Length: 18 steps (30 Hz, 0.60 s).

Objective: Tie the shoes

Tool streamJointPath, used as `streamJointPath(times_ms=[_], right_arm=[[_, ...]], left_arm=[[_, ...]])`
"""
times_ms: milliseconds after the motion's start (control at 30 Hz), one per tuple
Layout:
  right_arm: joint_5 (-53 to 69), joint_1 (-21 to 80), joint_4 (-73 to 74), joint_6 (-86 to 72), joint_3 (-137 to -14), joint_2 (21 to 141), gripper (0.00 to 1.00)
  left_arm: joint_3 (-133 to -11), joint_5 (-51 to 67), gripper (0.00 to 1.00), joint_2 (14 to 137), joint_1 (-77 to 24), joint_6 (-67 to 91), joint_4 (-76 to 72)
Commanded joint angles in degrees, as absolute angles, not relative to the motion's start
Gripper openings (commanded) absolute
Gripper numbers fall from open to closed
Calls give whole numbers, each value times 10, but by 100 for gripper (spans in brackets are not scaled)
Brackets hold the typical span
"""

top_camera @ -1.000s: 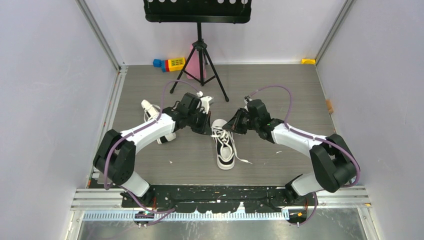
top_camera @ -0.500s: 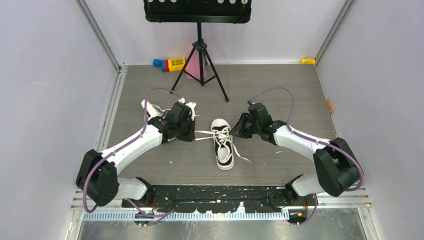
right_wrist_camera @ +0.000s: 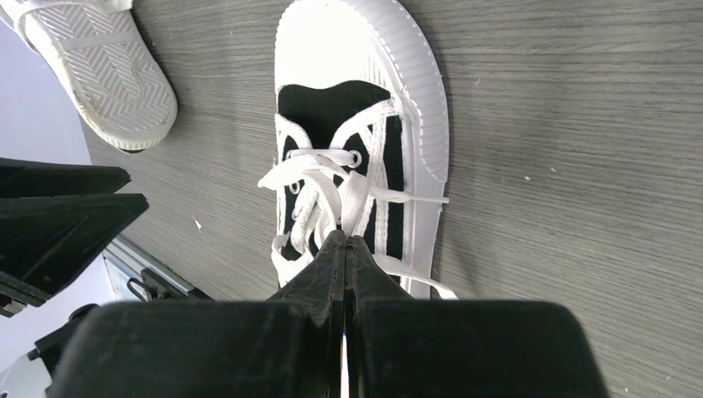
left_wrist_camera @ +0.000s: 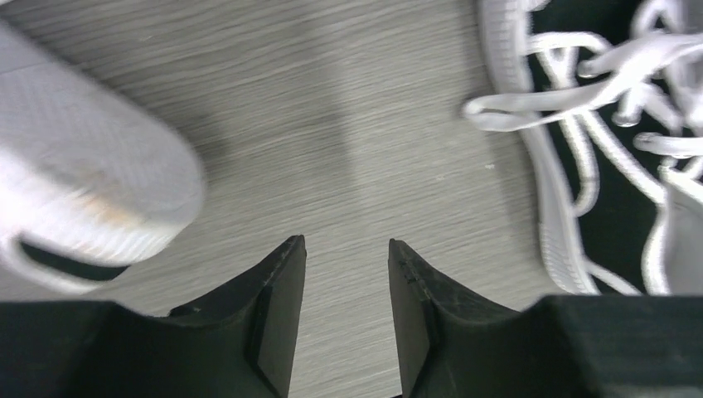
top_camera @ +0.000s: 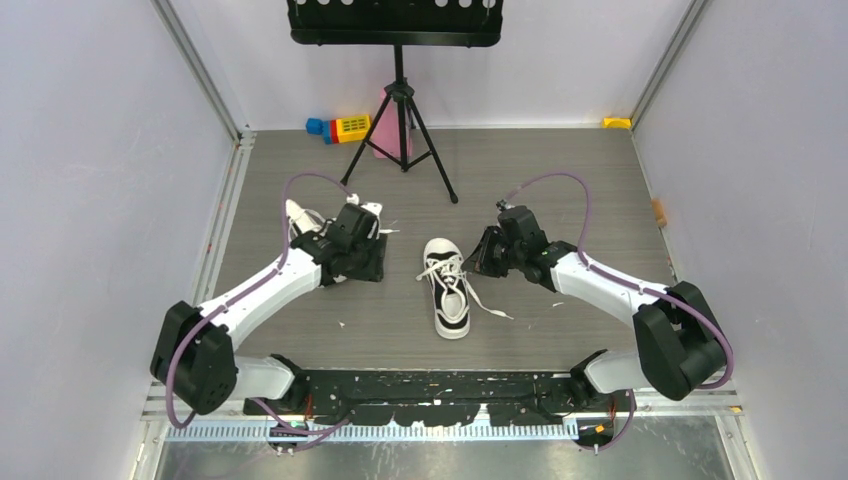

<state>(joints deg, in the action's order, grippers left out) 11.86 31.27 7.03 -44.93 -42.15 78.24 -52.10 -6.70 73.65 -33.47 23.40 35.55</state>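
Two shoes (top_camera: 451,300) are on the tabletop (top_camera: 560,180). The upright shoe (right_wrist_camera: 414,99) stands about midway between the left and right edges, nearer the near edge than the far one. Its white laces (right_wrist_camera: 332,178) lie in loose loops over the black upper, and one lace end (top_camera: 495,308) trails onto the bare wood toward the right edge. The tipped shoe (right_wrist_camera: 108,62) lies toward the left edge with its ribbed white sole showing. From above it is partly hidden by the left arm (top_camera: 270,285).

Two grippers are in view. The left gripper (left_wrist_camera: 344,243) is between the two shoes, over bare tabletop. Its two fingers are spread apart with nothing between them, and it touches neither shoe. One lace loop lies just beyond it, beside the upright shoe's sole. The right gripper (right_wrist_camera: 344,239) is at the upright shoe's right side with its fingers pressed together, and the tips sit right at the bundle of laces. Whether a lace is caught between them cannot be told.

Along the far edge there is one black stand (top_camera: 395,25) on three legs. One pink thing (top_camera: 380,130) is behind the legs, and one row of blue, red and yellow blocks (top_camera: 345,127) is just left of them. One yellow piece (top_camera: 617,122) sits in the far right corner, and one small brown piece (top_camera: 658,212) lies at the right edge.
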Motion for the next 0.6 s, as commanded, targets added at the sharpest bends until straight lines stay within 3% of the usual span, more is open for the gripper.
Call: streamJointPath(times_ms=[0, 167, 567], right_arm=[[121, 311, 73, -432, -432, 765, 0], [126, 311, 70, -431, -431, 768, 0], [133, 311, 68, -429, -437, 774, 0]], left_arm=[[-530, 96, 44, 776, -337, 202, 227], [-551, 198, 45, 844, -339, 170, 120], [-604, 285, 41, 954, -354, 153, 72]])
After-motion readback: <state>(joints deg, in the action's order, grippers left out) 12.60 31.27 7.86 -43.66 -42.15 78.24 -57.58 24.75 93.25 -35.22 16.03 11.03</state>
